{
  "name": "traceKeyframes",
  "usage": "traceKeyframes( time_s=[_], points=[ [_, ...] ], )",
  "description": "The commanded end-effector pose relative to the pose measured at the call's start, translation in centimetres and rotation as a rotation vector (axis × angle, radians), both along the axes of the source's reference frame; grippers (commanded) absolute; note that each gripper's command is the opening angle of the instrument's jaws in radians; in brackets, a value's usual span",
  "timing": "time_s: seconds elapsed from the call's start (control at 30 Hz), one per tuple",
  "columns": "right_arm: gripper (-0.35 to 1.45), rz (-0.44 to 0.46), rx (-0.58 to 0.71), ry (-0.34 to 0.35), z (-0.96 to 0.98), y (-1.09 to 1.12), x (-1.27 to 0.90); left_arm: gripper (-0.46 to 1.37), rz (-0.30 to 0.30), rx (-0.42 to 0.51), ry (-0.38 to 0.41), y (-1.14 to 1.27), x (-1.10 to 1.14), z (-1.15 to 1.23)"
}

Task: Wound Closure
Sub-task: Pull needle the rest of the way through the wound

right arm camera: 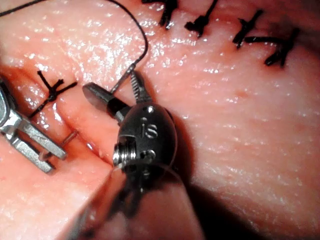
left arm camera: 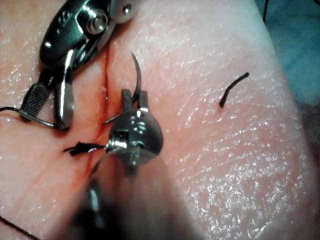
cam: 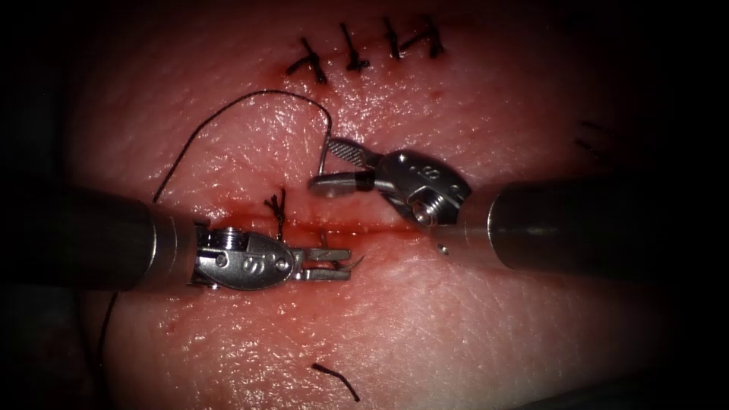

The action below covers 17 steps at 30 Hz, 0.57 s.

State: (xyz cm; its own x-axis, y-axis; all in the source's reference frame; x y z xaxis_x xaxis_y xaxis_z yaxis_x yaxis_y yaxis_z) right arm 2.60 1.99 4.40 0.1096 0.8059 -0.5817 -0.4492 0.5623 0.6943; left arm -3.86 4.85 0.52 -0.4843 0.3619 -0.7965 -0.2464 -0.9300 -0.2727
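The left tool [cam: 332, 263] lies just below the cut [cam: 380, 226], its jaws parted around the needle [left arm camera: 136, 75] near the pointed end; in the left wrist view the dark curve rises from between the jaws to a free tip, while its other end runs down into the cut's red edge, so the needle looks to be partly in the tissue [cam: 456, 326]. The right tool [cam: 326, 163] sits above the cut with its jaws spread wide in a V; the thread [cam: 228, 110] passes by the tip of the upper jaw, and whether it touches that jaw I cannot tell. There is one needle and one long thread, which arcs from the right tool up and leftward, then down past the left tool's shaft. One tied stitch [cam: 277, 209] stands on the cut near the left tool's wrist. Four finished stitches [cam: 357, 53] sit in a row on the tissue farther up. One loose cut end of thread [cam: 336, 377] lies below the left tool, well apart. Red fluid [cam: 342, 228] lines the cut.
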Motion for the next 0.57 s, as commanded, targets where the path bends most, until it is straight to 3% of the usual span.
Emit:
traceKeyframes(
  time_s=[0.03, 0.57],
  points=[
    [0.87, -0.001, 0.001, 0.002, 0.00, 0.01, 0.01, -0.35, 0.007, 0.012, -0.008, 0.00, 0.01, 0.00],
    [0.87, -0.004, 0.000, 0.005, -0.02, -0.04, 0.00, -0.35, 0.006, 0.015, -0.017, -0.02, 0.04, 0.00]
  ],
)
